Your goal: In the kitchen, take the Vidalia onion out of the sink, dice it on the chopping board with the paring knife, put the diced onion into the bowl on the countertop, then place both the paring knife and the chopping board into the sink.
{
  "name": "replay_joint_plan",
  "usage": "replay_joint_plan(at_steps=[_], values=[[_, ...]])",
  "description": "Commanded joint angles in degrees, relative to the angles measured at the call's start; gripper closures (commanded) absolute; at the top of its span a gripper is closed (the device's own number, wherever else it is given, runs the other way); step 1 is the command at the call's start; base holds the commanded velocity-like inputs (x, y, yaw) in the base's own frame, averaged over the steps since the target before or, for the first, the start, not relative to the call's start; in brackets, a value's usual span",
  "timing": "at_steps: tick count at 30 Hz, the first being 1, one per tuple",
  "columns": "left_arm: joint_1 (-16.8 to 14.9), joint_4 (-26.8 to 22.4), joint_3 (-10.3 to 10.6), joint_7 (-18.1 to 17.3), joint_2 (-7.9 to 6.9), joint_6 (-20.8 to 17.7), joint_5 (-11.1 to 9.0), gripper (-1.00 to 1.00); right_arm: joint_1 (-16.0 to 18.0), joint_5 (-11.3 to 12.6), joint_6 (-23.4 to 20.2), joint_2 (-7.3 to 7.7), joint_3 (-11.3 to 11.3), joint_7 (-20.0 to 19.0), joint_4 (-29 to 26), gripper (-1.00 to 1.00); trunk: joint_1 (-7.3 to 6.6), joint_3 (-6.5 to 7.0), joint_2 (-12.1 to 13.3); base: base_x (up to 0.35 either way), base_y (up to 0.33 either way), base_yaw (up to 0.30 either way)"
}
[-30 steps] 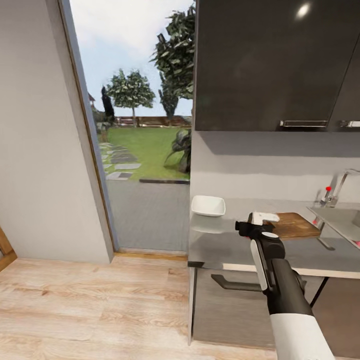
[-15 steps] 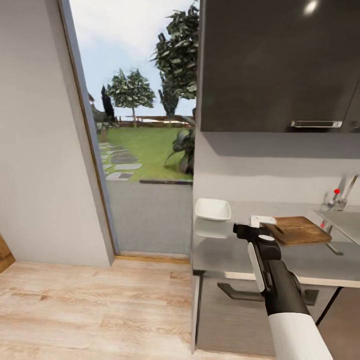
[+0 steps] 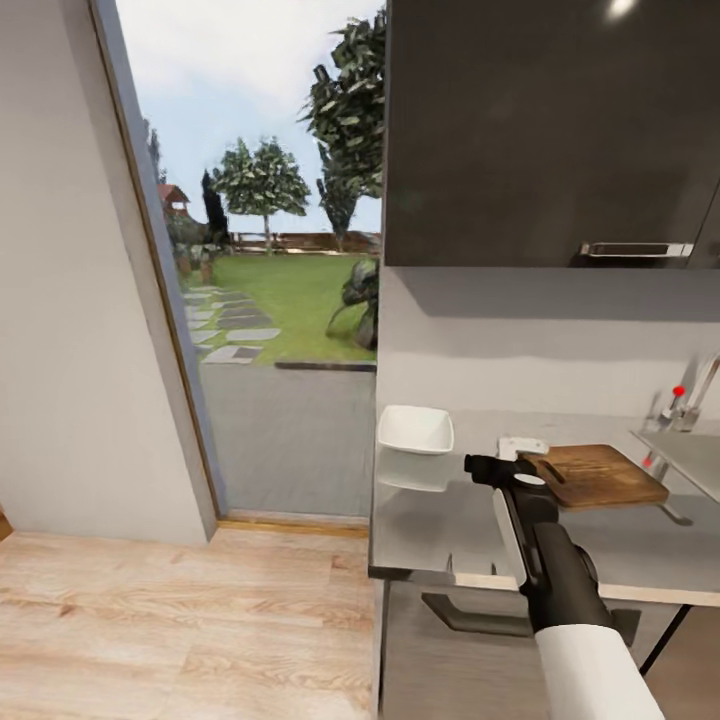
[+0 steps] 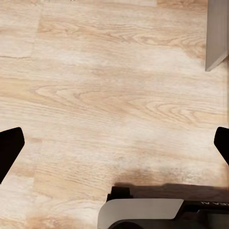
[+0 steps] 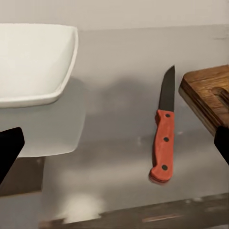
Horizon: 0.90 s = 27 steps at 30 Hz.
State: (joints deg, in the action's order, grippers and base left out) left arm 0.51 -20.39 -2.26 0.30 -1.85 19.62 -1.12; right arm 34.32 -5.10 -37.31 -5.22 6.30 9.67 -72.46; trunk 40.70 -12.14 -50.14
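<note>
**A:** Where does the right arm sit?

**B:** In the head view it reaches out over the glossy grey countertop (image 3: 440, 520), with the right gripper (image 3: 497, 467) hovering between the white bowl (image 3: 414, 430) and the chopping board (image 3: 598, 474). Its wrist camera shows the two dark fingertips (image 5: 9, 150) at opposite edges of the picture, so the jaws stand wide apart with nothing between them.

**A:** And the knife?

**B:** The paring knife (image 5: 163, 136) lies flat on the countertop, red handle toward the gripper, dark blade pointing toward the backsplash. It rests just beside the board's rounded corner, apart from it, with the bowl on its other side, well clear.

**A:** The sink?

**B:** At the far right of the head view: part of the steel sink (image 3: 690, 455) and its tap (image 3: 685, 395) with the red-tipped lever. I cannot see into the basin, so the onion's place cannot be told.

**A:** The left gripper?

**B:** The left gripper (image 4: 114, 143) hangs over the light wood floor (image 4: 109, 95), its fingertips spread far apart, holding nothing. Beyond the counter's end, an open doorway (image 3: 270, 260) looks onto a lawn with trees.
</note>
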Motion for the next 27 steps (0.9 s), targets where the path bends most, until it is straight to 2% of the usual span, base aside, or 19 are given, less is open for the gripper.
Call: replay_joint_plan(at_steps=[1, 5, 10, 21, 27], values=[[0.0, -0.1, 0.0, 0.0, 0.0, 0.1, -0.1, -1.0, 0.0, -0.5, -0.3, -0.05, 0.1, -0.2, 0.3, -1.0, 0.02, -0.07, -0.1, 0.045, -0.043, 0.0], [0.0, -0.1, 0.0, 0.0, 0.0, 0.1, -0.1, -1.0, 0.0, -0.5, 0.1, -0.05, 0.1, -0.2, 0.9, -1.0, 0.02, -0.07, -0.1, 0.022, -0.021, 0.0], [0.0, -0.1, 0.0, 0.0, 0.0, 0.1, -0.1, -1.0, 0.0, -0.5, 3.0, -0.05, 0.1, -0.2, 4.2, -1.0, 0.02, -0.07, -0.1, 0.003, -0.002, 0.0], [0.0, -0.1, 0.0, 0.0, 0.0, 0.1, -0.1, -1.0, 0.0, -0.5, 3.5, -0.05, 0.1, -0.3, 5.1, -1.0, 0.02, -0.07, -0.1, 0.0, -0.002, 0.0], [0.0, -0.1, 0.0, 0.0, 0.0, 0.1, -0.1, -1.0, 0.0, -0.5, 3.6, -0.05, 0.1, -0.3, 5.1, -1.0, 0.02, -0.07, -0.1, 0.096, -0.113, 0.0]])
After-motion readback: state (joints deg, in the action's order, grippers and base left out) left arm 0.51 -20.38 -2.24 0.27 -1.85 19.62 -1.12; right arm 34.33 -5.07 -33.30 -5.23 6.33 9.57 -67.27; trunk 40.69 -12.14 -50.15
